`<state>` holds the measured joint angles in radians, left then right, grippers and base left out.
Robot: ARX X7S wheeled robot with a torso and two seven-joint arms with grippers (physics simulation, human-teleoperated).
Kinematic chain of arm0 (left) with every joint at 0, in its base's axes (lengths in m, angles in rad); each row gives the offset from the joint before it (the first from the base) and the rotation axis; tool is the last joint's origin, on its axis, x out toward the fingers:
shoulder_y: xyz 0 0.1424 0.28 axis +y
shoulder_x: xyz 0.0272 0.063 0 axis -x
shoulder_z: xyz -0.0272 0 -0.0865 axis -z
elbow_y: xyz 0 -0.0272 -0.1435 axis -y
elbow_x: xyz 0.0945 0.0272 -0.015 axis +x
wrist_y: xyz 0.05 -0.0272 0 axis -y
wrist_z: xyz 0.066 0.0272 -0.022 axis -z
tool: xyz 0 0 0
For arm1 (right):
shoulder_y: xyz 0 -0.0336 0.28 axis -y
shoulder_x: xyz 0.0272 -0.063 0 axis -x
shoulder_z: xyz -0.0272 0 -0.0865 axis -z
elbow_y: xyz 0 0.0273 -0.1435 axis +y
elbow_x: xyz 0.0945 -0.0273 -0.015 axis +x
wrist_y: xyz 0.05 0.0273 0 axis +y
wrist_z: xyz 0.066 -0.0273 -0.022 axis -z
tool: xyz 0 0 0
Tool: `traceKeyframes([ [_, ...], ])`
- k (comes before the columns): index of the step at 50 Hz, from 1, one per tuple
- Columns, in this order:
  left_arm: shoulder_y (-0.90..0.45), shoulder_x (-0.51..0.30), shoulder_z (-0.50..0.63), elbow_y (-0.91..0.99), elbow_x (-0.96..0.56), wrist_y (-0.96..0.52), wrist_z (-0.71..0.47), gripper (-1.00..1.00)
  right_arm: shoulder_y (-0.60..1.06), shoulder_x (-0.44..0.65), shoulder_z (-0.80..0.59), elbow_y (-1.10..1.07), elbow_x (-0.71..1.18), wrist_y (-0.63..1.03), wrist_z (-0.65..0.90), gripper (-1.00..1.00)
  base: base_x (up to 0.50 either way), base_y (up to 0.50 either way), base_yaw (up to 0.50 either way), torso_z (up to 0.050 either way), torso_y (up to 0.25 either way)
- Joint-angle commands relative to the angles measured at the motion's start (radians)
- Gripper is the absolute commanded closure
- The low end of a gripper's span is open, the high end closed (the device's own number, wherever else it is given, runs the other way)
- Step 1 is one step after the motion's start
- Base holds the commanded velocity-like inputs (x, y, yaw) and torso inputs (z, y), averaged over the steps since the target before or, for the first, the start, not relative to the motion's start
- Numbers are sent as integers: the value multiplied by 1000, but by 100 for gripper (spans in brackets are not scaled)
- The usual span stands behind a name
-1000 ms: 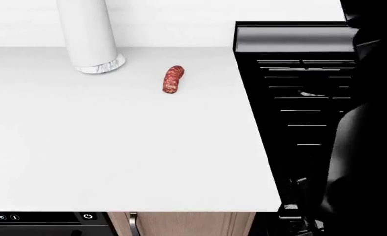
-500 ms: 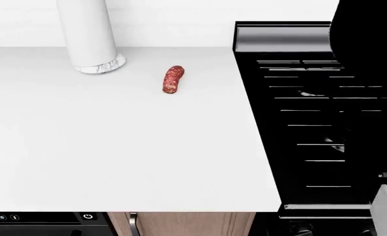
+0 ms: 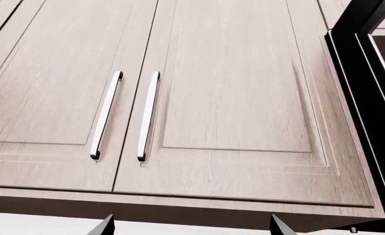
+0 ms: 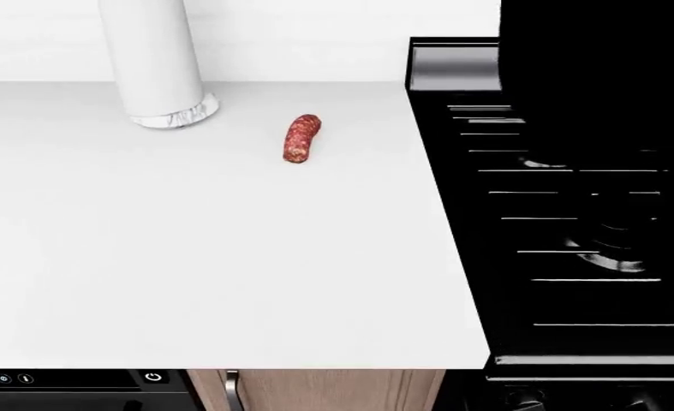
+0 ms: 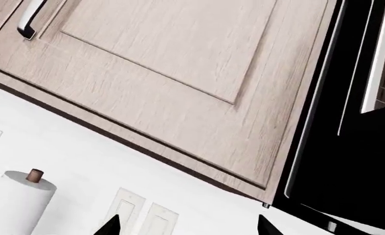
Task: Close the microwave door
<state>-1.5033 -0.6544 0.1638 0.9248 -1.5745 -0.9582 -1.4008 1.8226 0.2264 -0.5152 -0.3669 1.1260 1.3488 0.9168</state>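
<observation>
The black microwave (image 5: 339, 147) hangs beside the wooden upper cabinets (image 5: 179, 63), and a thin silver handle line (image 5: 377, 54) runs along its door. I cannot tell how far the door stands open. My right gripper (image 5: 186, 226) is open and empty, short of the cabinet's underside and off to the microwave's side. The left wrist view catches only the microwave's edge (image 3: 368, 98) at one side. My left gripper (image 3: 191, 226) is open and empty, facing the cabinet doors (image 3: 231, 88). In the head view a large black shape (image 4: 599, 77) covers the top right; neither gripper shows there.
A white counter (image 4: 199, 240) holds a paper towel roll (image 4: 154, 60) and a red sausage (image 4: 300, 139). The black stove (image 4: 565, 257) stands to its right. Two silver cabinet handles (image 3: 106, 115) show in the left wrist view. Wall outlets (image 5: 140, 215) sit under the cabinets.
The dark arm at the head view's lower right has left the picture. The black shape at the top right has spread leftward over the back of the stove.
</observation>
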Motion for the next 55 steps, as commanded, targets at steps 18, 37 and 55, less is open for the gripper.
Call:
traceKeyframes([
  [18, -5, 8, 20, 1, 1, 4, -5, -100, 226, -29, -194, 268, -170, -153, -223, -100, 0, 0, 0, 0, 0],
  [37, 3, 10, 30, 5, 10, 7, -1, -100, 317, 4, -241, 378, -262, -232, -311, -100, 0, 0, 0, 0, 0],
  [55, 13, 9, 36, 11, 15, 12, 4, -100, 383, -6, -312, 607, -388, -401, -469, -100, 0, 0, 0, 0, 0],
])
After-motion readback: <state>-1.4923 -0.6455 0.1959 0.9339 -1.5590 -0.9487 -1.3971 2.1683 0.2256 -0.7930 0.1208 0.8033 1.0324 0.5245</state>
